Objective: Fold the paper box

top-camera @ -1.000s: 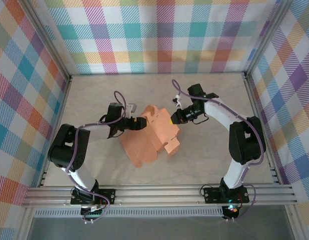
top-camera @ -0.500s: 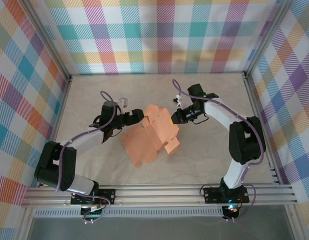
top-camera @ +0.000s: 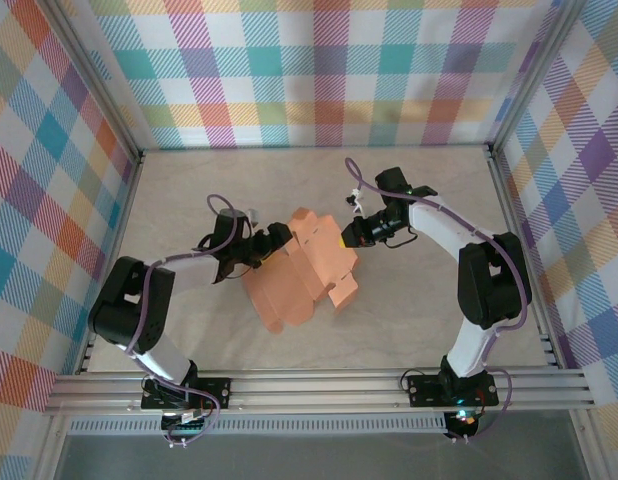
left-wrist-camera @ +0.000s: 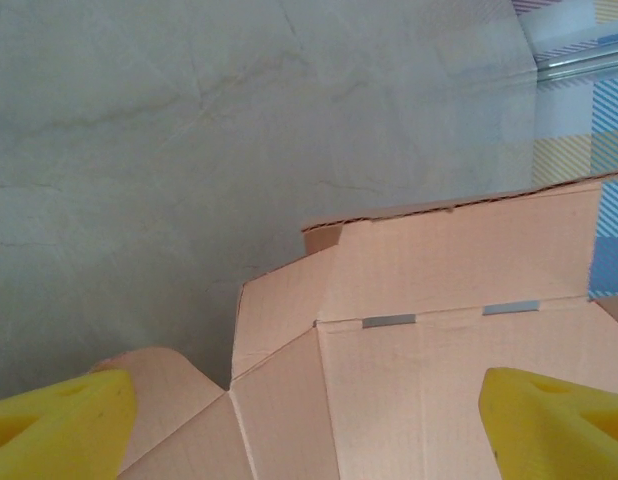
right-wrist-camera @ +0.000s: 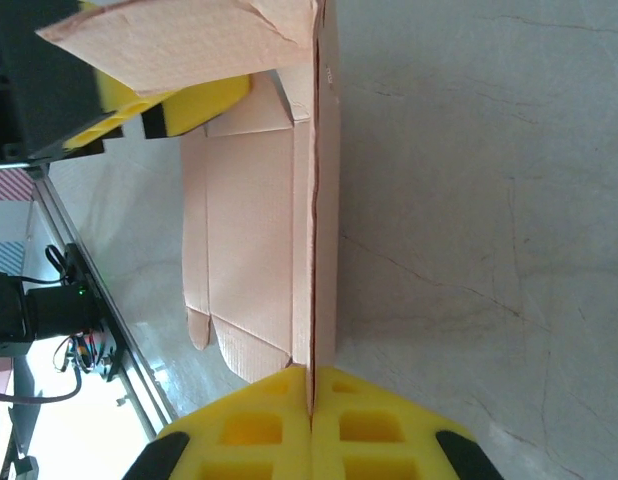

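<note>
From the top camera, the salmon-orange thin-card paper box (top-camera: 294, 275) lies in the middle of the pale marbled table (top-camera: 409, 320). It is mostly an opened-out sheet, with one panel raised along its right side. The left gripper (top-camera: 272, 243) sits at its upper-left edge and the right gripper (top-camera: 345, 239) at its upper-right. Over to the left wrist: the yellow fingertips (left-wrist-camera: 59, 420) stand wide apart, released and gripping nothing, with creased panels and a raised back flap spread between and beyond them. Now the right wrist: the yellow pads (right-wrist-camera: 279, 402) are clenched on the thin edge of an upright wall of the box, pinching it firmly. On this showing the fold looks early: a wall or two is up, while most flaps lie flat, waiting to be raised and tucked.
</note>
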You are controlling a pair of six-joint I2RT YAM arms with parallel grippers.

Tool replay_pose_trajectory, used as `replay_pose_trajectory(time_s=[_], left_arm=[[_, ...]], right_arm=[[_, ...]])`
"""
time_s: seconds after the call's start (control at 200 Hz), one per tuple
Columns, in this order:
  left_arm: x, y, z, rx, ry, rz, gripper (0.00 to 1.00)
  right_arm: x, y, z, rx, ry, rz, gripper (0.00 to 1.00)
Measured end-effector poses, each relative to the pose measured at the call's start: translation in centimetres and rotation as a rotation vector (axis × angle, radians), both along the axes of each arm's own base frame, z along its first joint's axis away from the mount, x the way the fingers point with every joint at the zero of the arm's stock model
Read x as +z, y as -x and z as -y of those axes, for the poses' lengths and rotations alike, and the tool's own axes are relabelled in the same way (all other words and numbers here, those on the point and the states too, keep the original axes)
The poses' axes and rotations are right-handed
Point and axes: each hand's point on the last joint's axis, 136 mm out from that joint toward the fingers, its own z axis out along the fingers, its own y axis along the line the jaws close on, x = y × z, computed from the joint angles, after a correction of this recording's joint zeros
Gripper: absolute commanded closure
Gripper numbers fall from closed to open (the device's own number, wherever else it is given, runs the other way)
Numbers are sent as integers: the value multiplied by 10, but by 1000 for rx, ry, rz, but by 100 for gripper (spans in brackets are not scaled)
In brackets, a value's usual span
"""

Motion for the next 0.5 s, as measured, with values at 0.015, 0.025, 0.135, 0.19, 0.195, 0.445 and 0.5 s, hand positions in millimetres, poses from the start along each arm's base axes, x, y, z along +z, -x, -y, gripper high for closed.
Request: replay_pose_trajectory(time_s=[0.015,0.025,0.135,0.19,0.195,0.445,0.5], left_arm=[[-1,0,1,0,3,-1,11],[-1,-1,1,-2,6,-1,11],[-3,-4,6,-16,27,7,12],[-4,-5,9,-30,40,15,13],[-4,-5,9,-31,41,16,13],[-11,-7,18,-83,62,41,20],[-12,-7,18,-92,60,48,20]], right_arm=[[0,0,0,1,-2,-1,100],[0,0,0,1,-4,-1,100],[3,1,-2,6,-19,-6,100],[3,2,-3,9,-26,-8,100],[3,2,-3,9,-26,-8,100],[7,4,-5,18,-55,-19,100],[7,5,-6,21,-61,-22,100]])
